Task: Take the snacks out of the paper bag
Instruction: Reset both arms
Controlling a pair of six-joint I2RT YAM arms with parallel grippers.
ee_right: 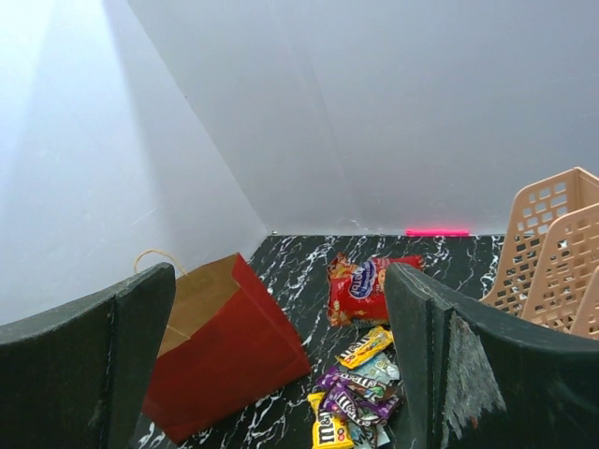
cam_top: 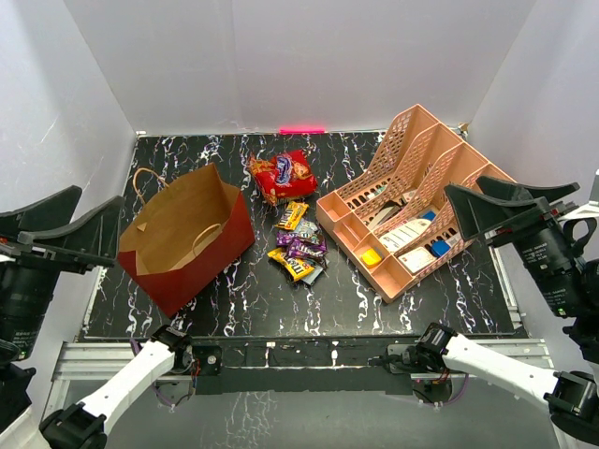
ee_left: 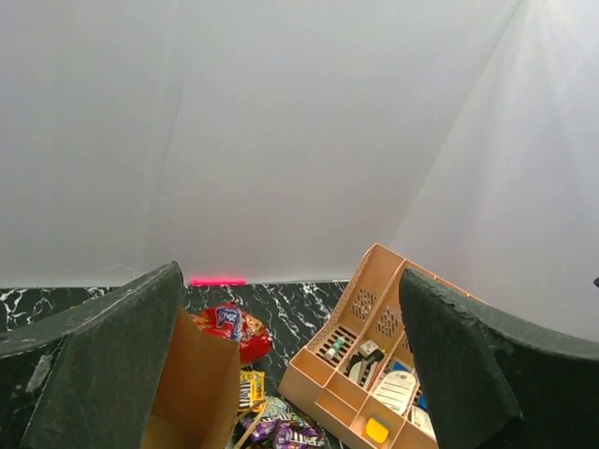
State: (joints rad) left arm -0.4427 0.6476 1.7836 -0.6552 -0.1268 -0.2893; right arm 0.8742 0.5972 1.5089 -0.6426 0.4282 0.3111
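The red paper bag (cam_top: 187,234) lies tilted at the left of the black marble table, its mouth open upward, and only brown kraft shows inside. The red-orange chip bag (cam_top: 281,175) lies on the table behind and to the right of it. Several yellow, purple and brown candy packets (cam_top: 298,245) lie in a loose pile in front of the chip bag. My left gripper (cam_top: 70,229) is open and empty, raised at the left edge. My right gripper (cam_top: 487,206) is open and empty, raised over the organizer's right side. The right wrist view shows the bag (ee_right: 225,346), chip bag (ee_right: 365,290) and candy (ee_right: 356,393).
A peach lattice desk organizer (cam_top: 412,201) holding cards and a small yellow block stands at the right, and also shows in the left wrist view (ee_left: 365,346). A pink strip (cam_top: 301,129) marks the back edge. White walls enclose the table on three sides.
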